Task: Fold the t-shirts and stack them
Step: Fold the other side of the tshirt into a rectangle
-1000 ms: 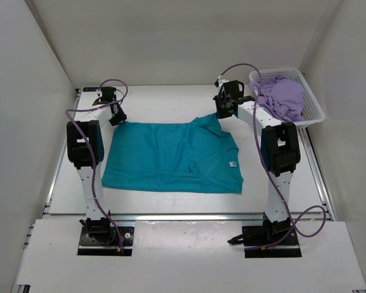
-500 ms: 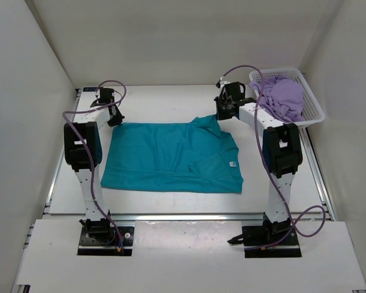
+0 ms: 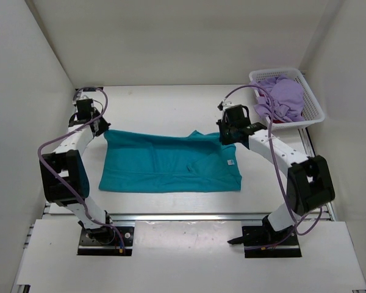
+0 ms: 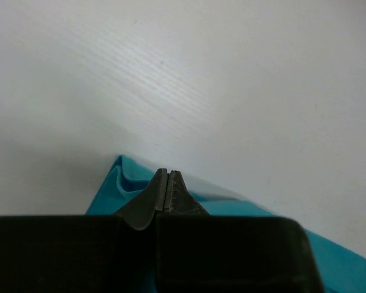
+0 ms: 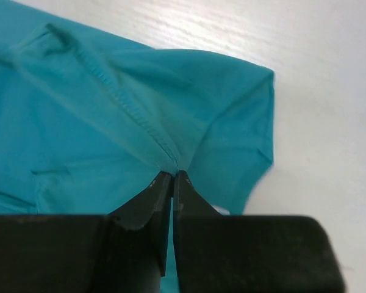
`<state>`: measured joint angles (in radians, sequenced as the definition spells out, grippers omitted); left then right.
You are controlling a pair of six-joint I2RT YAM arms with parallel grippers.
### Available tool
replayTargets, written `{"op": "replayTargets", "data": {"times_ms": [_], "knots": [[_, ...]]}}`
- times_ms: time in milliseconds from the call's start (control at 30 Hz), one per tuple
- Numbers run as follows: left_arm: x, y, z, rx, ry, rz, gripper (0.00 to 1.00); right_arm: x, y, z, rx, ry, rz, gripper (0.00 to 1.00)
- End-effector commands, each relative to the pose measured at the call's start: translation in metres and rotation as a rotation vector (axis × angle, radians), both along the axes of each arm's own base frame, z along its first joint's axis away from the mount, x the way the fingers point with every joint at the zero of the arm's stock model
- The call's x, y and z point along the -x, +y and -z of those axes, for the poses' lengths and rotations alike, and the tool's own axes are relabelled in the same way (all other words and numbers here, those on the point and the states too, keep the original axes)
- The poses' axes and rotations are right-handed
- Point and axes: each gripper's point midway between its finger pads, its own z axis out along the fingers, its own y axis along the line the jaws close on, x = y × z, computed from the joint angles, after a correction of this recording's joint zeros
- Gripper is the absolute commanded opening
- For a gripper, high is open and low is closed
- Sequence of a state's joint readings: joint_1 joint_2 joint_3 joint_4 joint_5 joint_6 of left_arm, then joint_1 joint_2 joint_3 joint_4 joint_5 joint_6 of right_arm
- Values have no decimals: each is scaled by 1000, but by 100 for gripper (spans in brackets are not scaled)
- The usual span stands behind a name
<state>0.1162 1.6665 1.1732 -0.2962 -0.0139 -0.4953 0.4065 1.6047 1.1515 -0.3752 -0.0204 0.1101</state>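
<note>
Teal shirt [image 3: 171, 163] lay across the middle of the bench [image 3: 171, 104], spread mostly flat, with its far edge stretched in a line between your two tools. One sleeve and the collar area looked rumpled toward 2 o'clock, and a small white label showed near the 3 o'clock side.

You had the left tool [image 3: 101, 126] at the shirt's 10 o'clock corner, jaws pressed together on the cloth. In the left wrist view the fingertips [image 4: 160, 192] met with teal fabric bunched right under them. You had the right tool [image 3: 224, 135] at the shirt's 2 o'clock corner, clamped on a stitched seam that gathered into its tips.

By my reading you were at the second fold of the first shirt. Both far corners were gripped, but no part of the far edge was laid over the near half yet. Only the teal shirt's near side was folded in, and no stack had been started.

The lavender shirt [image 3: 283, 97] sat crumpled in the white basket [image 3: 312, 108] at the bench's 2 o'clock corner, untouched and well apart from both tools. I could not make out the dark red shirt for certain.

What remained, as I judged it, was nearly everything. You had to finish the teal folds, take out and fold the other two shirts, then pile all three.
</note>
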Motion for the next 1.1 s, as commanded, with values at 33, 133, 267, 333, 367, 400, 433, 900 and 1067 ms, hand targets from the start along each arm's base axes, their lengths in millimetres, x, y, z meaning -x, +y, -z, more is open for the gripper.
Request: {"op": "replayTargets", "data": {"times_ms": [33,133,267,333,367,400,433,900,1067], "knots": [[19,4,-3,17,0,-15,0,25,-15,-28,20,-96,59,0],[30,5,-1,37,-3,-22,0,47,-25,-28,-7,-101,104,0],[42,3,-4,58,-12,-28,0,76,-36,-19,18,-94,120,0],[48,2,-4,45,-15,-28,0,91,-37,-19,25,-94,120,0],[54,4,0,29,3,-32,0,95,-39,-16,21,-96,123,0],[59,3,3,19,6,-29,0,103,-38,-10,21,-84,117,0],[64,7,7,-1,19,-45,0,108,-40,-4,25,-72,121,0],[136,7,31,57,8,-205,43,172,-42,51,32,85,152,3],[124,2,-5,68,-128,-227,42,179,-40,51,-11,130,135,20]]}}
